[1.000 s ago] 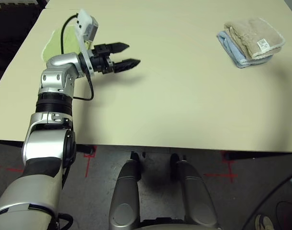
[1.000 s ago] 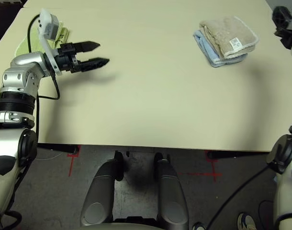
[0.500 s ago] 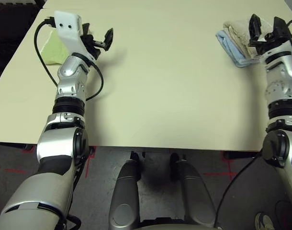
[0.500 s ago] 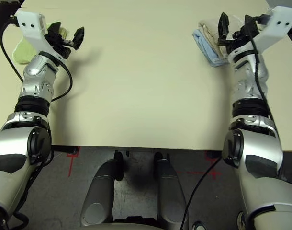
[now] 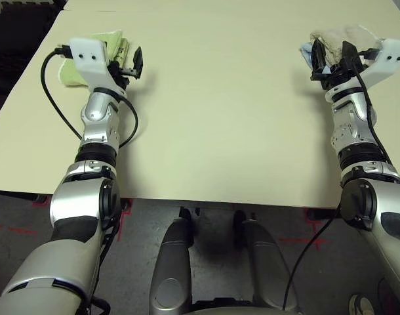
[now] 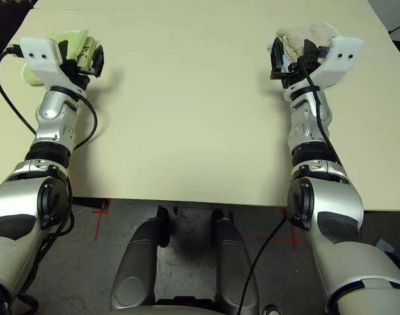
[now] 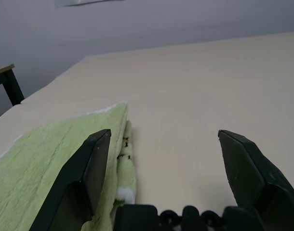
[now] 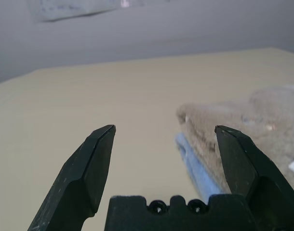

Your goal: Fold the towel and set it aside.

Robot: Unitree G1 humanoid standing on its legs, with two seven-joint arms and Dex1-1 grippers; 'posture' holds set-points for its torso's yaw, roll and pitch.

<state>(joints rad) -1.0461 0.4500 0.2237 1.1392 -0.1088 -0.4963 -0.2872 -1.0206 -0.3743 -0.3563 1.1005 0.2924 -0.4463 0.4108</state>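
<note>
The towel (image 5: 339, 35) is beige terry cloth, folded, at the table's far right on top of a light blue folded towel (image 8: 197, 167). My right gripper (image 5: 332, 58) stands open just in front of this stack, pointing at it, with nothing between its fingers. The right wrist view shows the towel (image 8: 238, 126) slightly beyond one fingertip (image 8: 230, 144). My left gripper (image 5: 129, 60) is open at the far left, empty, with its fingers beside a lime-green folded towel (image 7: 55, 154).
The lime-green towel (image 5: 69, 71) lies near the table's far left corner. The cream table (image 5: 220, 131) stretches bare between my two arms. Its front edge runs just past my elbows, and dark floor shows beyond its left side.
My left gripper swung from pointing right over the table to pointing away, at the green towel. My right arm came into view and set its open gripper in front of the beige towel.
</note>
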